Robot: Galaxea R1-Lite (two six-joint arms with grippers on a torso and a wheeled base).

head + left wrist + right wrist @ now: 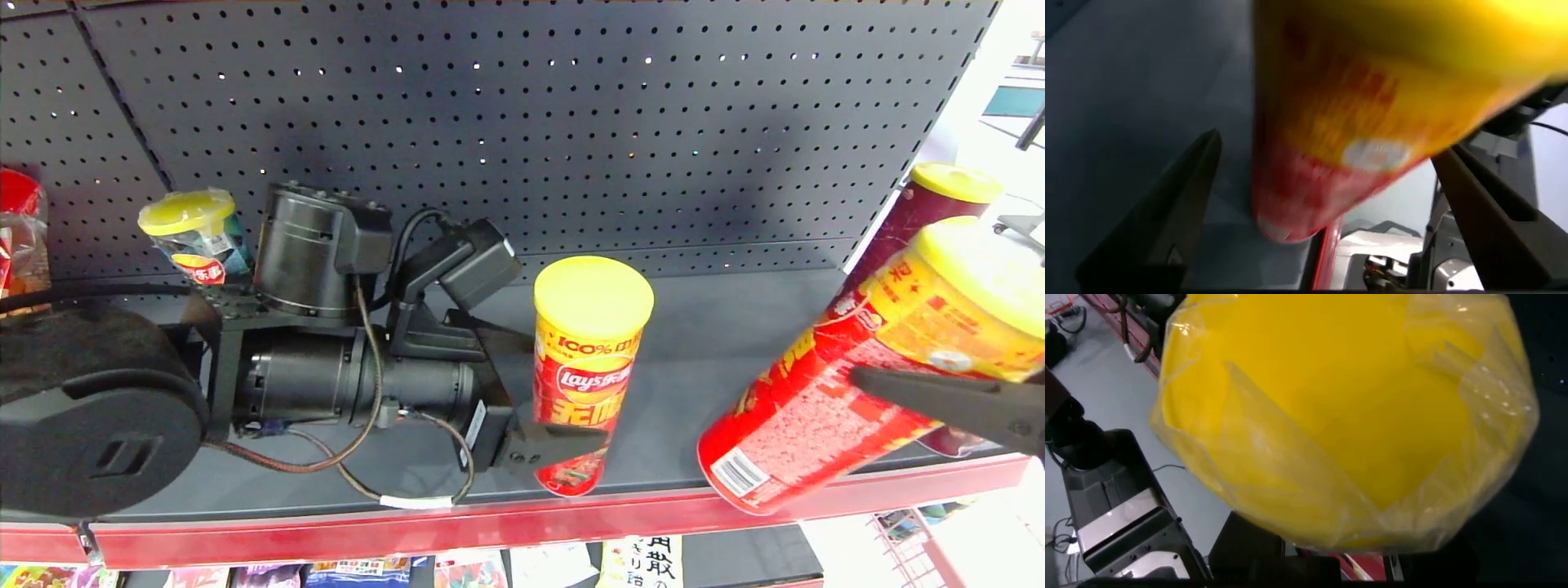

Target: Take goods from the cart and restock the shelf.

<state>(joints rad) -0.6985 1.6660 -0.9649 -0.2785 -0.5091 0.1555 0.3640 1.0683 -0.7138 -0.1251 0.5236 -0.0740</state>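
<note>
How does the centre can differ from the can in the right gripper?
The centre can stands upright on the shelf; the right can is tilted, off the shelf. The left gripper sits open around the centre can; the right gripper clamps the right can. Both are red with yellow lids.

A red upright can with a yellow lid stands near the front of the grey shelf, about midway along. At the right end a tilted can of the same colours leans lid-up to the right, its base over the red front edge. A dark can stands behind it. A wrapped can stands at the back left.
</note>
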